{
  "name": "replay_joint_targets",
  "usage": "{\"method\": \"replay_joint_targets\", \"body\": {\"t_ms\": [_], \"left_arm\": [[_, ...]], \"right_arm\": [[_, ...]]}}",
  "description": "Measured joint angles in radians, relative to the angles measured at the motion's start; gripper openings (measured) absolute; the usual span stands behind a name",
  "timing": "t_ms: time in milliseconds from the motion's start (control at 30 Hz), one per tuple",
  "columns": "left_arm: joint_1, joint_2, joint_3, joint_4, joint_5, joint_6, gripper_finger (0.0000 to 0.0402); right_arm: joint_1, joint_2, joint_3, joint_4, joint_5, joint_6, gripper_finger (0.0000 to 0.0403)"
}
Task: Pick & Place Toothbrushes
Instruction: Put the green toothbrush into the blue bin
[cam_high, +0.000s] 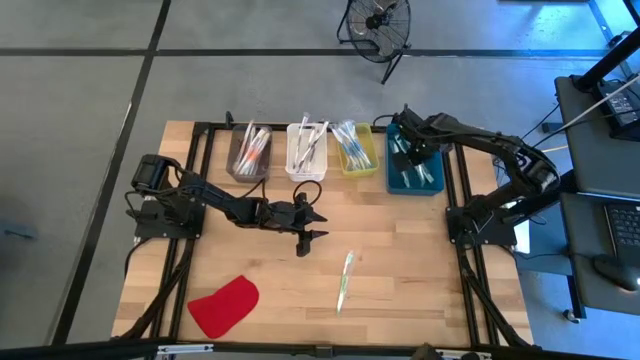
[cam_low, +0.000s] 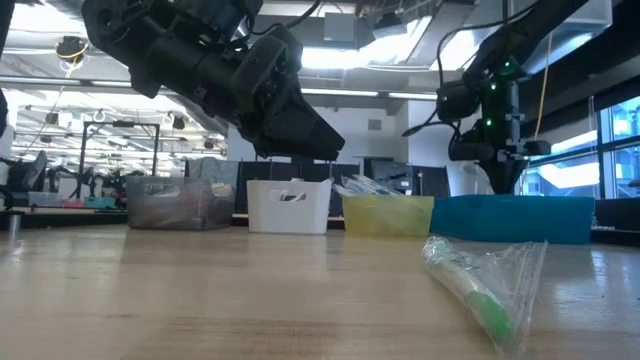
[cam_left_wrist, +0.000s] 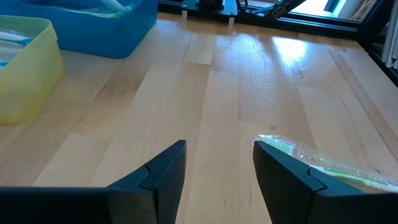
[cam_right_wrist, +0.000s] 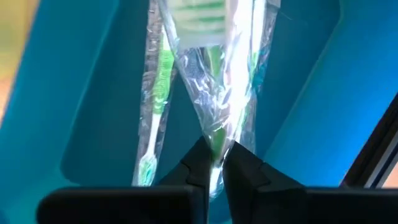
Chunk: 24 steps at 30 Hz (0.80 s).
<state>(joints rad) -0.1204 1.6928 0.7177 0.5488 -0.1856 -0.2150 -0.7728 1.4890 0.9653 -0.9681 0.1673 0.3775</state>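
My right gripper (cam_right_wrist: 214, 152) hangs over the blue bin (cam_high: 432, 183) at the table's far right, shut on a green toothbrush in a clear wrapper (cam_right_wrist: 217, 68). Another wrapped green toothbrush (cam_right_wrist: 154, 106) lies on that bin's floor. One wrapped toothbrush (cam_high: 345, 280) lies flat on the table, near the middle front. My left gripper (cam_high: 312, 228) stands open a little above the table; that toothbrush (cam_left_wrist: 329, 167) lies just beyond one of its fingers. The grey (cam_high: 250, 152), white (cam_high: 306, 150) and yellow (cam_high: 356, 148) bins each hold several toothbrushes. My right gripper pinches one end of the wrapped green toothbrush (cam_right_wrist: 214, 134) between its two fingers. The fingers come from above, pointing down into the blue bin. The toothbrush sticks out to the side across their line, its bristled head up; whether its lower end touches the bin floor I cannot tell.
The four bins stand in a row along the table's far edge. A flat red cloth-like piece (cam_high: 223, 305) lies at the near left. Black frame rails (cam_high: 200, 180) run along both sides of the wooden table top. A fan (cam_high: 378, 22) stands on the floor beyond the table.
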Motion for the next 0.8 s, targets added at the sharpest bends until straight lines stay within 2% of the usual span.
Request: {"method": "replay_joint_targets", "body": {"t_ms": [167, 433, 667, 800], "left_arm": [[0.000, 0.000, 0.000, 0.000, 0.000, 0.000, 0.0182], [0.000, 0.000, 0.000, 0.000, 0.000, 0.000, 0.0182], [0.000, 0.000, 0.000, 0.000, 0.000, 0.000, 0.0182], [0.000, 0.000, 0.000, 0.000, 0.004, 0.000, 0.0182]], "right_arm": [[-0.016, 0.044, 0.000, 0.027, 0.000, 0.000, 0.0047], [-0.017, 0.078, 0.000, 0.148, 0.000, -0.001, 0.0021], [-0.017, 0.078, 0.000, 0.194, 0.028, -0.002, 0.0063], [-0.017, 0.078, 0.000, 0.192, 0.046, 0.000, 0.0071]]}}
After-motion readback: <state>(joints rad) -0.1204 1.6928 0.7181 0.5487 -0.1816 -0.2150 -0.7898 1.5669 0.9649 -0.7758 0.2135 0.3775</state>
